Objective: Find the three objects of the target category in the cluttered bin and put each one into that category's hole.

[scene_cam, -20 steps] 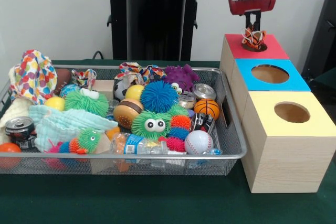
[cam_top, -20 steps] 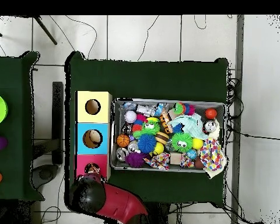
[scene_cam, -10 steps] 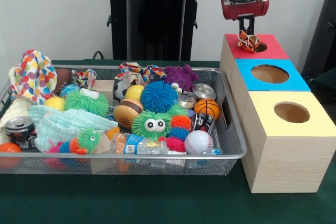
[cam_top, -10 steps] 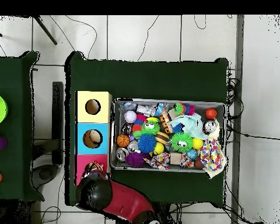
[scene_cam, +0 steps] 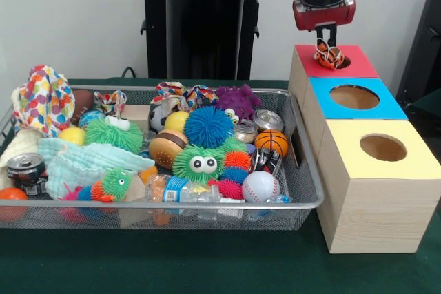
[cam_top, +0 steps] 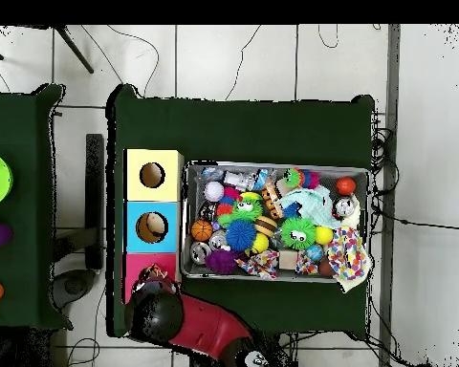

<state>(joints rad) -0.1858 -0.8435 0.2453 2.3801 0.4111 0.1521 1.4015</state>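
My gripper [scene_cam: 326, 43] hangs at the top right, shut on the orange striped tiger [scene_cam: 329, 54]. The tiger dangles just above the red-topped box [scene_cam: 358, 67], at the left rim of its round hole [scene_cam: 343, 63], which it partly covers. In the overhead view the arm [cam_top: 166, 320] covers most of the red box [cam_top: 136, 271], and the tiger [cam_top: 156, 278] peeks out at its edge. The wire-mesh bin [scene_cam: 306, 191] lies left of the boxes, full of clutter. I see no yellow duck or tan dog toy in it.
The blue-topped box [scene_cam: 355, 111] and the yellow-topped box [scene_cam: 382, 170] stand in a row nearer the camera than the red one. The bin holds fuzzy balls [scene_cam: 208, 126], a purple monster [scene_cam: 236, 101], cans, a baseball [scene_cam: 260, 186], a basketball [scene_cam: 271, 142] and cloths [scene_cam: 43, 98].
The gripper with the tiger moved a little left over the red box, then slightly back right. The tiger stays held at about the same height.
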